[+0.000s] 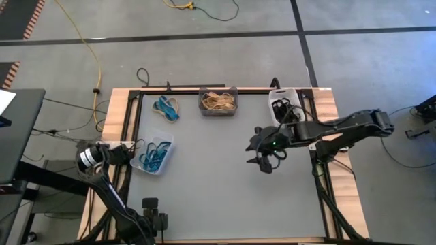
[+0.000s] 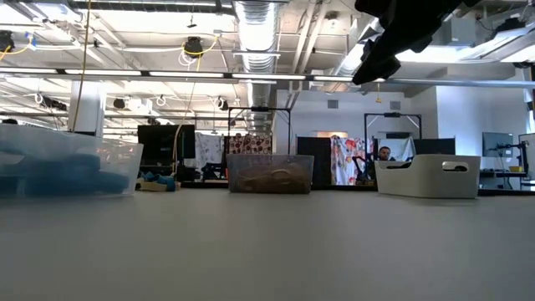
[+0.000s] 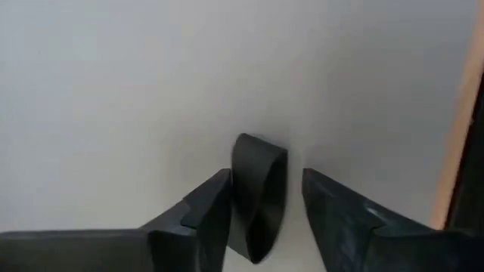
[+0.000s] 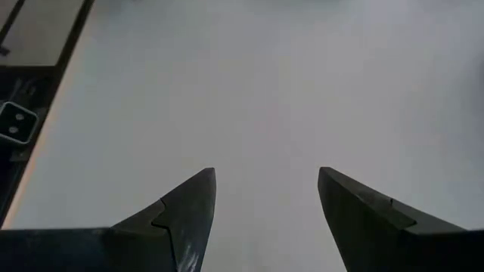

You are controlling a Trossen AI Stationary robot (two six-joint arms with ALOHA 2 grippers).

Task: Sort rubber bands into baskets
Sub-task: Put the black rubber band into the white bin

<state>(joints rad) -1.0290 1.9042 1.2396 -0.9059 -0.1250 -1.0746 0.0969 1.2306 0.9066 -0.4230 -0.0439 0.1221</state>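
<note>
A black rubber band [image 3: 257, 189] stands on edge on the grey table near its front left corner. My left gripper [image 3: 266, 174] points down over it, open, with one finger on each side of the band. In the high view that gripper [image 1: 151, 207] hides the band. My right gripper [image 1: 264, 163] hangs open and empty above the bare table right of the middle. The clear basket [image 1: 153, 155] holds blue bands, the dark grey basket [image 1: 218, 101] tan ones, and the white basket [image 1: 283, 105] black ones. Loose blue bands [image 1: 167, 109] lie on the table at the far left. My left gripper's fingers come from above and flank the black band's two sides. One finger [image 3: 212, 204] shows right against the band's side [image 3: 240, 198], but I cannot tell whether it touches. The other finger stands apart from it. The band rests on the table.
The table's wooden front border [image 3: 461, 113] runs close beside the left gripper. The grey surface [image 1: 225, 190] between the arms is bare. Dark cables [image 1: 143, 75] lie at the far left corner, off the work surface.
</note>
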